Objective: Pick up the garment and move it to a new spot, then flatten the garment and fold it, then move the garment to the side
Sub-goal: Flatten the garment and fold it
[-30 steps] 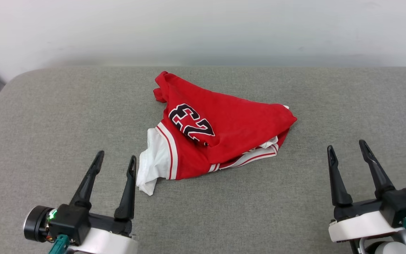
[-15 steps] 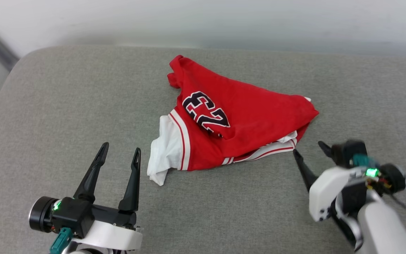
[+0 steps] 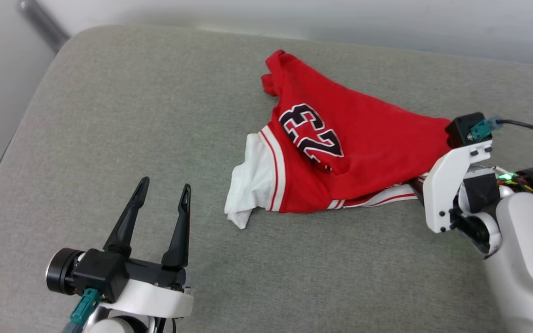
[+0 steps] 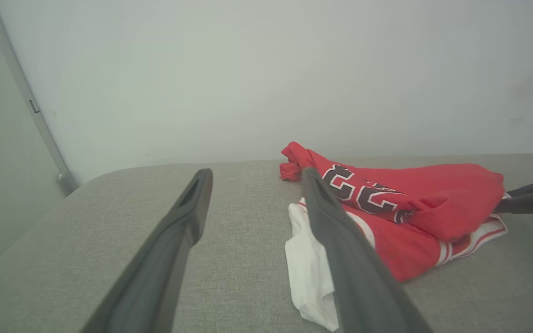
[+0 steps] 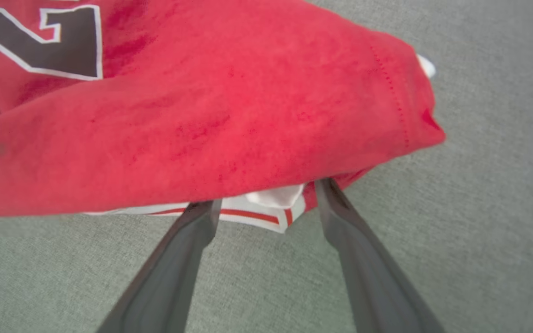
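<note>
Swung inward, the right hand (image 5: pixel 266 196), fingers spread, now straddles the striped edge at the right end of the crumpled shirt (image 3: pixel 363 143) lying across the cushion (image 3: pixel 109 115); the left hand (image 3: pixel 164 184), also spread, sits well apart.

Garment (image 3: pixel 363 152) on padded surface (image 3: pixel 109 115). Left gripper (image 3: pixel 164 187) front-left of it, apart. Right gripper (image 5: pixel 266 196) at its right edge, tips under fabric.
</note>
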